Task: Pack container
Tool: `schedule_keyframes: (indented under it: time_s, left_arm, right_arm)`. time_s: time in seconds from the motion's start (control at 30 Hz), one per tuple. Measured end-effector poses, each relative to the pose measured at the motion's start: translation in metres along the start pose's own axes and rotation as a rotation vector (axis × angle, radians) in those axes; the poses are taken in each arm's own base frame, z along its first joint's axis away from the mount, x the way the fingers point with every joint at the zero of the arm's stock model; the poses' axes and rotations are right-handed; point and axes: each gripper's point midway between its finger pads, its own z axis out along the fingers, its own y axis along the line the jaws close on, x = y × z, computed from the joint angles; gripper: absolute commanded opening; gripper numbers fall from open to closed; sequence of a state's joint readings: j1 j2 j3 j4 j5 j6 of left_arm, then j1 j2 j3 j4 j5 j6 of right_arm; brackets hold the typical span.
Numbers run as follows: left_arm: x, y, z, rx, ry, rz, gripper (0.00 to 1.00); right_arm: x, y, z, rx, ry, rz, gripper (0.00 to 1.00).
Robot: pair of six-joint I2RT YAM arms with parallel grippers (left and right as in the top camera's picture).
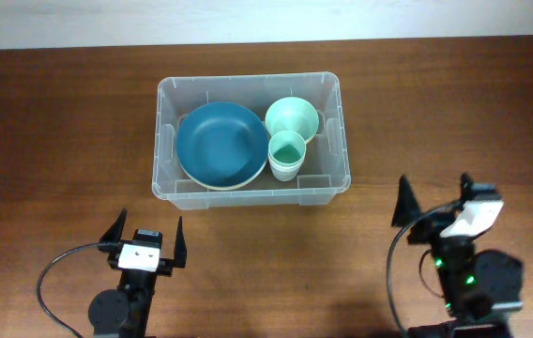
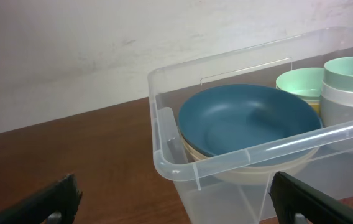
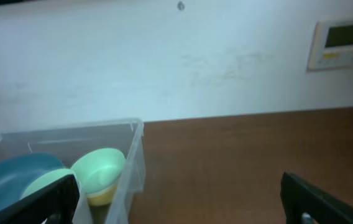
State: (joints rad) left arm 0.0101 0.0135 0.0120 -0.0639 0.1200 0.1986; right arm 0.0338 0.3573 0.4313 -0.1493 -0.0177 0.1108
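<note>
TABLE, FRONT EDGE: My left gripper [image 1: 150, 230] and right gripper [image 1: 434, 199] hang near the front edge of the table [image 1: 60, 141], one toward each front corner. Both have their jaws spread as wide as they go and hold nothing.

The container [image 1: 251, 81] sits toward the middle of the back edge, well apart from both grippers (its long side faces me). Inside, a blue bowl [image 1: 218, 143] fills the left half. The left wrist view shows it resting on a cream bowl [image 2: 263, 174]. A mint bowl [image 1: 292, 116] leans in the container's back right corner. Just in front of that, a mint cup [image 1: 286, 148] is nested in a white cup [image 2: 344, 106].

No loose item shows on the wood in any view, so I judge the packing to be at or near its end, with my left arm still and my right arm moving. Anything left to pack lies outside these frames, and no lid is to be seen.

Another move, should one come, calls for a reach forward over the near rim by whichever arm is closer. It should come down from above so my fingers clear the rim and do not knock the leaning mint bowl or the nested cups.
</note>
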Motion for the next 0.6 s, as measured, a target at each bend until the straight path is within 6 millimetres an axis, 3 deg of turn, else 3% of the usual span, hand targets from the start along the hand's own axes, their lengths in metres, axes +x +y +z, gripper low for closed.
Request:
schedule_keyframes:
  time_s: [0.1, 0.2, 0.6]
  left_arm:
    - [0.0, 0.0, 0.0, 0.0, 0.0, 0.0, 1.0]
    - [0.0, 0.0, 0.0, 0.0, 0.0, 0.0, 1.0]
    - [0.0, 0.0, 0.0, 0.0, 0.0, 0.0, 1.0]
  right_arm:
    - [0.027, 0.003, -0.003, -0.034, -0.03, -0.033, 0.99]
    - [0.04, 0.01, -0.008, -0.087, -0.071, -0.086, 0.99]
    - [0.048, 0.02, -0.017, -0.147, -0.157, -0.185, 0.99]
